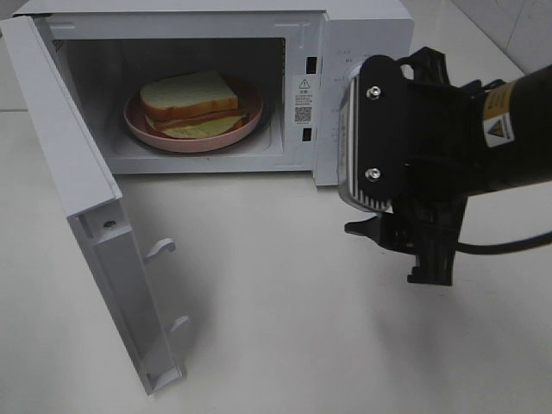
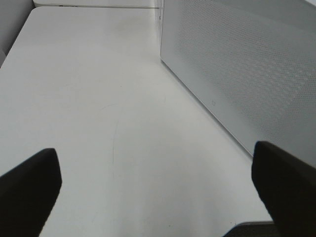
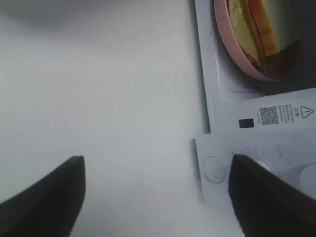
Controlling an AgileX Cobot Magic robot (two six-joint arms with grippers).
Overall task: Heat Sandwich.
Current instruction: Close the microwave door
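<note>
Door point(image 1: 86, 181): swung wide open toward the near edge of the table point(image 1: 276, 336), its latch hooks point(image 1: 160, 249) bare. I'd say it has to close before any heating can start.
Left gripper point(image 2: 158, 192): jaws spread wide with nothing between them, low over the table just beside the door's dotted outer face and not touching it. It looks a sensible spot for pushing the door shut.
Right gripper point(image 1: 398, 252): hangs in front of the control panel point(image 1: 332, 95), pointing down, jaws wide and empty. It seems to be off to the side of the door's swing.
Round button point(image 3: 214, 169): near one right finger, which is probably why that arm is parked here.
Sandwich point(image 1: 190, 95): farthest back, inside the microwave point(image 1: 362, 34), lying flat on the pink plate point(image 1: 194, 145). Loading looks done.
</note>
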